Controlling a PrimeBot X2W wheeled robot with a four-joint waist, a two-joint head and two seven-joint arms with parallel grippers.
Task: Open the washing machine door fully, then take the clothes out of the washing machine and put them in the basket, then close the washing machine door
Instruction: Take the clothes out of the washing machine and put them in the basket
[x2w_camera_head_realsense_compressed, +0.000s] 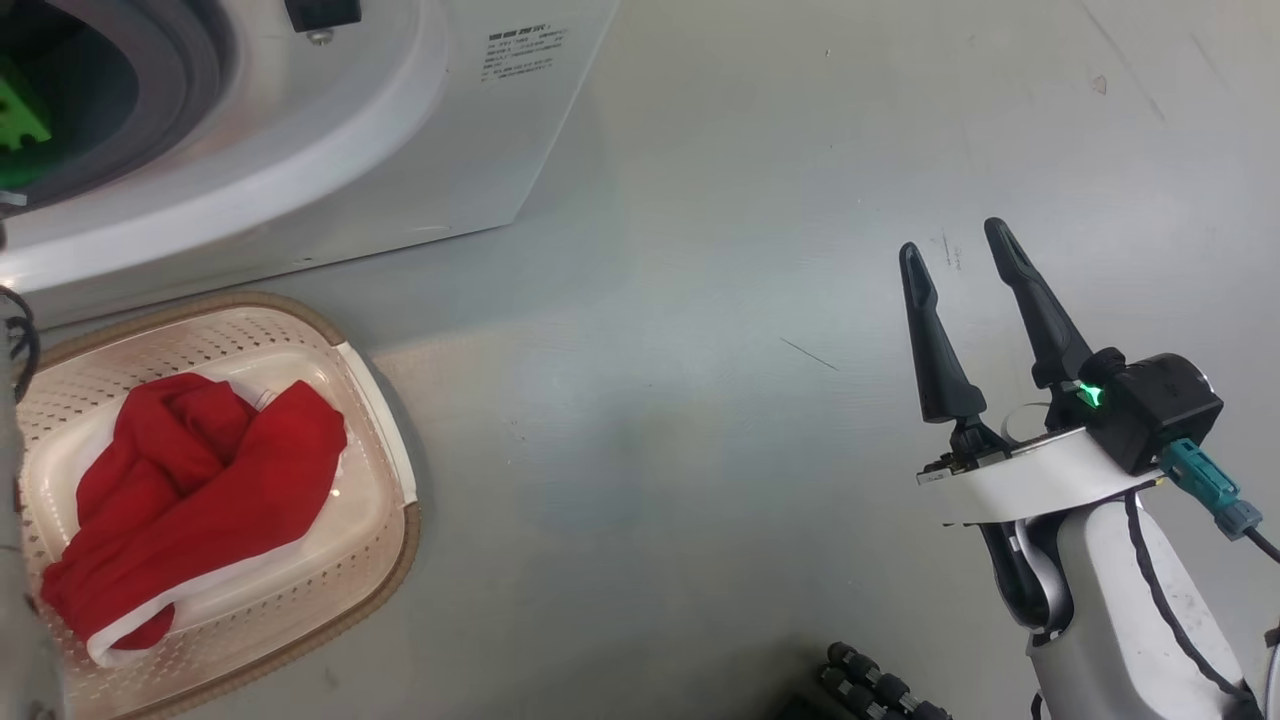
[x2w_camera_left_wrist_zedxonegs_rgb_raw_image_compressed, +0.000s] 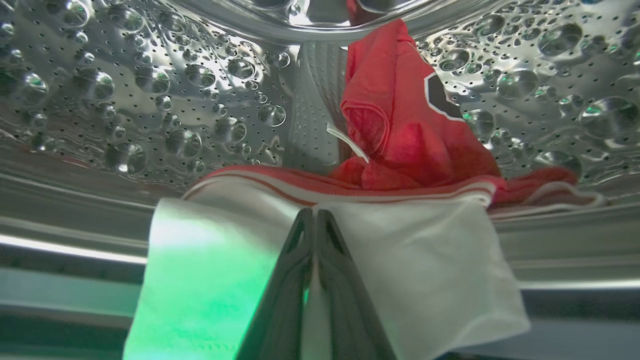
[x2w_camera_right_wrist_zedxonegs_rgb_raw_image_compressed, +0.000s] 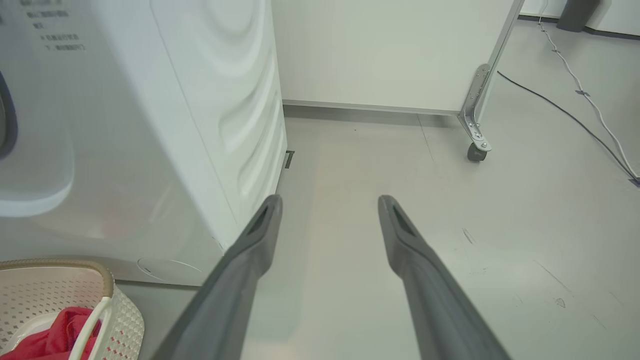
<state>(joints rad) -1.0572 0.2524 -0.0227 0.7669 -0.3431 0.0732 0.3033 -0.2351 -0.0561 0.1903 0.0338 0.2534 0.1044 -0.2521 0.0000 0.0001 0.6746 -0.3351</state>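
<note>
The left end effector (x2w_camera_left_wrist_zedxonegs_rgb_raw_image_compressed: 315, 214) is clenched inside the perforated steel drum (x2w_camera_left_wrist_zedxonegs_rgb_raw_image_compressed: 150, 100), its two dark fingers pressed together from base to tip. They lie over the white panel of a striped-edged garment (x2w_camera_left_wrist_zedxonegs_rgb_raw_image_compressed: 425, 280), and a thin pale strip of that cloth shows pinched between them, so the grip is on the white fabric. Just past the fingertips runs the garment's red-and-white striped band, and beyond it the red body of the cloth rises up the drum wall, carrying a dark patch outlined in white to the upper right of the fingers. A ribbed drum paddle (x2w_camera_left_wrist_zedxonegs_rgb_raw_image_compressed: 315, 100) stands straight ahead of the tips, behind the red cloth. The right end effector (x2w_camera_head_realsense_compressed: 952, 240) is released, its fingers spread wide with nothing between them and nothing touching them, held above the bare grey floor (x2w_camera_head_realsense_compressed: 700, 400). The washing machine (x2w_camera_right_wrist_zedxonegs_rgb_raw_image_compressed: 150, 125) stands to its left, its front corner near the left finger, and the grey gasket (x2w_camera_head_realsense_compressed: 190, 60) of the machine's round opening lies farther off on that side. The cream basket (x2w_camera_head_realsense_compressed: 410, 540) sits on the floor well apart to the left of this end effector, just in front of the machine, and a red garment (x2w_camera_head_realsense_compressed: 200, 480) with white trim lies bunched inside it. Ahead and to the right of the open fingers stands a metal frame on a caster (x2w_camera_right_wrist_zedxonegs_rgb_raw_image_compressed: 476, 150), with cables (x2w_camera_right_wrist_zedxonegs_rgb_raw_image_compressed: 575, 115) trailing across the floor beyond.
</note>
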